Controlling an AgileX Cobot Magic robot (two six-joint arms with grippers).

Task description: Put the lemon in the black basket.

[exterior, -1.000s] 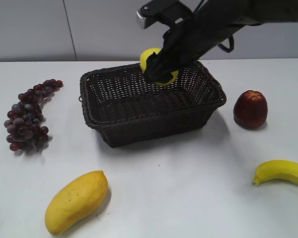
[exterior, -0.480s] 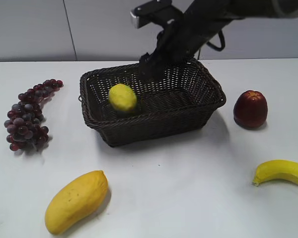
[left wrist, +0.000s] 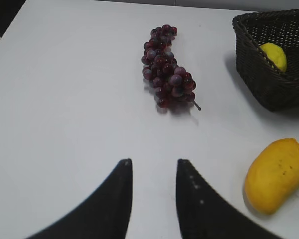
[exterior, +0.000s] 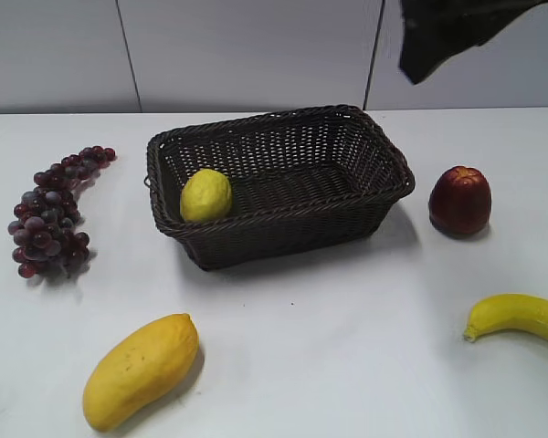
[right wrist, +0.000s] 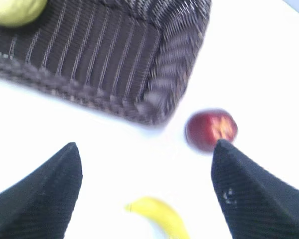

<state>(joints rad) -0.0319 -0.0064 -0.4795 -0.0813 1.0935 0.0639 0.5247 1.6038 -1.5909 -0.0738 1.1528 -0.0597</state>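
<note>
The lemon (exterior: 205,195) lies inside the black basket (exterior: 283,233), tucked into its left end against the front wall, well apart from the right gripper (right wrist: 147,159), which hangs above the table off the basket's right corner. In the exterior view only a dark piece of that arm (exterior: 447,32) shows at the top right, high above the basket's far right end. The lemon stands roughly on end (leaning a little), its long axis near upright and its narrower tip toward the top right.

The right gripper is spread wide, its two dark fingers (right wrist: 37,199) far apart with nothing between them; below it in the blurred right wrist view are the red apple (right wrist: 211,129) and the banana (right wrist: 157,216). The left gripper (left wrist: 152,167) hovers over bare table (left wrist: 65,99) with a narrow gap between its fingers, holding nothing; the grapes (left wrist: 167,82) lie ahead of it and the mango (left wrist: 275,174) to its right, near the basket's corner
</note>
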